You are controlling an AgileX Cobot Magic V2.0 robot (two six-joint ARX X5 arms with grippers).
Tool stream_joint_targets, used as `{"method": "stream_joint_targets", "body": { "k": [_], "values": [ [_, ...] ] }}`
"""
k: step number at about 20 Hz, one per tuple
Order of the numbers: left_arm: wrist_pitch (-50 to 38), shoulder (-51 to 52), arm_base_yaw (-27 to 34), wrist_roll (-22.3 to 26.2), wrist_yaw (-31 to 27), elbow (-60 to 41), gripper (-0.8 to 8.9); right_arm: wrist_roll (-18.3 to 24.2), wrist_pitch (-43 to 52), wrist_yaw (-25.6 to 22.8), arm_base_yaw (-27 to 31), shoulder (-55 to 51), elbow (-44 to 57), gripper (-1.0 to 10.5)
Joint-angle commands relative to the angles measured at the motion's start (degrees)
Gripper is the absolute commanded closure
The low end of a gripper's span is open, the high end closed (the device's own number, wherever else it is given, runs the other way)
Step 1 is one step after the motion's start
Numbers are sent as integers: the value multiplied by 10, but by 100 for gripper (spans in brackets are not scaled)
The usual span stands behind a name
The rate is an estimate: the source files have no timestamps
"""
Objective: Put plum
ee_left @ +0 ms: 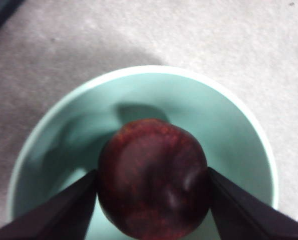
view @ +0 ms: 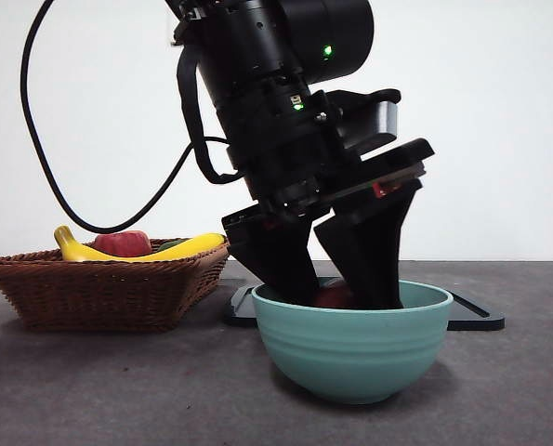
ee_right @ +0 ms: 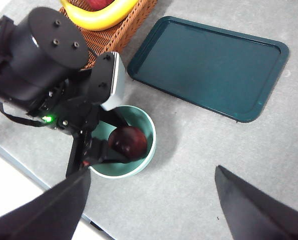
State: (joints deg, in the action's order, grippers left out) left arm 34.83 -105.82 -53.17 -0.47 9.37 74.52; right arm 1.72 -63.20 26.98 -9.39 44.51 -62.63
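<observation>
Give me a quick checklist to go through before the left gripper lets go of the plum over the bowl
1. Plum held between the jaws of the left gripper: ok, a jaw presses each side.
2. Plum over the inside of the teal bowl, not its rim: ok in the left wrist view.
3. Gripper lowered into the bowl: ok, the front view shows the jaws below the rim.
4. Plum resting on the bowl's bottom: cannot tell, the contact is hidden.
5. Right gripper out of the way: ok, open and high above the table.
6. Bowl standing upright on the table, apart from the wicker basket and the dark tray: ok.
</observation>
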Motion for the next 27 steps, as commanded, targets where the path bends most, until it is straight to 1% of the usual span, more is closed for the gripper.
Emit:
{"method": "stream_joint_targets", "body": {
  "k": [1, 6, 13, 16, 19, 23, 27],
  "values": [
    [-1, -17, -9, 9, 1, 11, 426, 2, 3, 0, -2, 4, -12, 549],
    [29, -17, -10, 9, 1, 35, 427, 2, 3, 0, -2, 3, -12, 549],
    [120, -9, -5, 12, 1, 151, 427, 2, 2, 0, -2, 3, -12, 549],
    [118, 27, 11, 11, 1, 179, 428, 2, 1, 0, -2, 3, -12, 549],
    [104, 90, 46, 8, 1, 180, 428, 3, 1, 0, -2, 3, -12, 549],
    [109, 184, 120, -6, 1, 180, 428, 3, 1, 0, -2, 3, -12, 549],
    [135, 277, 190, -4, 1, 168, 428, 3, 1, 0, -2, 4, -12, 549]
  ]
}}
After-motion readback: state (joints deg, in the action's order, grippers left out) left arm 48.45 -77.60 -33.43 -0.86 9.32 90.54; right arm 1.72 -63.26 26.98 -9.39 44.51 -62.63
